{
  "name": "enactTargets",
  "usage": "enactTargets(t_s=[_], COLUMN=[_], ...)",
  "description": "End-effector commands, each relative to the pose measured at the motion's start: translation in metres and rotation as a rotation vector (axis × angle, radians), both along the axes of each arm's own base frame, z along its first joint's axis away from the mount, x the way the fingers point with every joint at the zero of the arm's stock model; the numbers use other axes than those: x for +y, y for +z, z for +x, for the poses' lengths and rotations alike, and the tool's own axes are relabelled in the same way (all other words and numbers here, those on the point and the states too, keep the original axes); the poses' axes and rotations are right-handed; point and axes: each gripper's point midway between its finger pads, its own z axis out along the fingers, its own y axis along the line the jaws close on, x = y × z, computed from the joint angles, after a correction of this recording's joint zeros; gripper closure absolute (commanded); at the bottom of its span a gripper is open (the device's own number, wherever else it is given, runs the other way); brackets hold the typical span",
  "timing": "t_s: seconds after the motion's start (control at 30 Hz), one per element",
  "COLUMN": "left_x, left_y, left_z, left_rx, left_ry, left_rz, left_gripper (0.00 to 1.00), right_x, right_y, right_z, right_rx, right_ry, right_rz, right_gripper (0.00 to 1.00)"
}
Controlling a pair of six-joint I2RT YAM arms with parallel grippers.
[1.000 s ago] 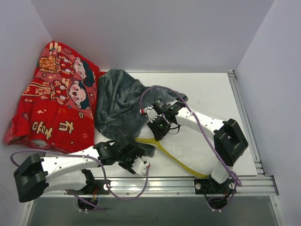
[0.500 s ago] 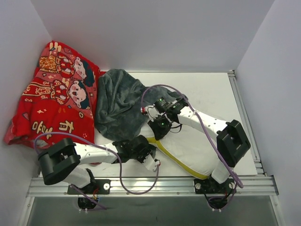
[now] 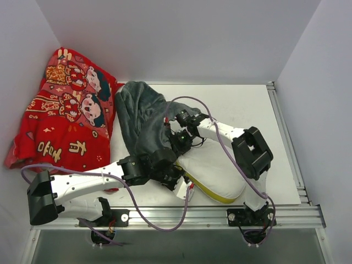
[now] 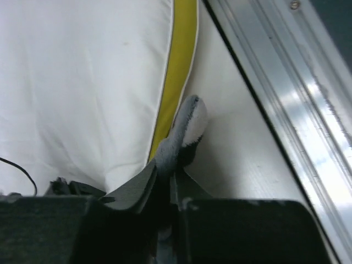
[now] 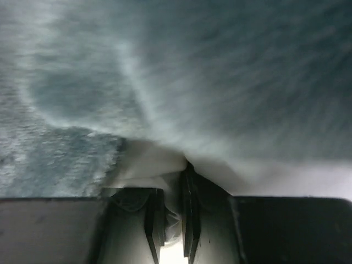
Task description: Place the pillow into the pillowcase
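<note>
**Pillow** (image 3: pixel 215 168): white, with a yellow band (image 4: pixel 177 71) along its near edge. It lay on the tabletop (image 3: pixel 250 104) at near right, its far left end under the pillowcase.

**Pillowcase** (image 3: pixel 144 121): dark grey-blue plush face up, limp. It ran from back centre down onto the pillow's end. One corner reached the near edge, just beside the yellow band.

**Left hand** (image 4: pixel 169 175): pressed together, pinching that corner of the pillowcase. A grey fold with a pale tip stood out past the fingers, well above the tabletop and near the aluminium rail (image 4: pixel 286 93).

**Right hand** (image 5: pixel 170 212): fingers close together, pinching a pale fold at the plush edge of the pillowcase, where it met the pillow. Grey plush filled the rest of that view.

**Red cloth** (image 3: pixel 66 115): printed with cartoon figures. It was heaped at far left, touching the pillowcase's left side.
</note>
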Motion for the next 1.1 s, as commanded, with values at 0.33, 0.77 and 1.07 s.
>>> enactTargets(t_s=[0.33,0.77,1.07], left_x=[0.083,0.073,0.050], left_y=[0.073,-0.006,-0.041], left_z=[0.062,0.174,0.197], left_rx=[0.394,0.328,0.310], left_ry=[0.719,1.176,1.149], left_rz=[-0.155,0.124,0.204], left_gripper=[0.43,0.42,0.91], right_x=[-0.024,-0.227,-0.260], right_y=[0.125,0.041,0.006], right_z=[-0.008,0.027,0.004], right_rx=[-0.085,0.008,0.202], right_ry=[-0.140,-0.662,-0.740], right_rz=[0.311,-0.149,-0.219], right_gripper=[0.42,0.22,0.26])
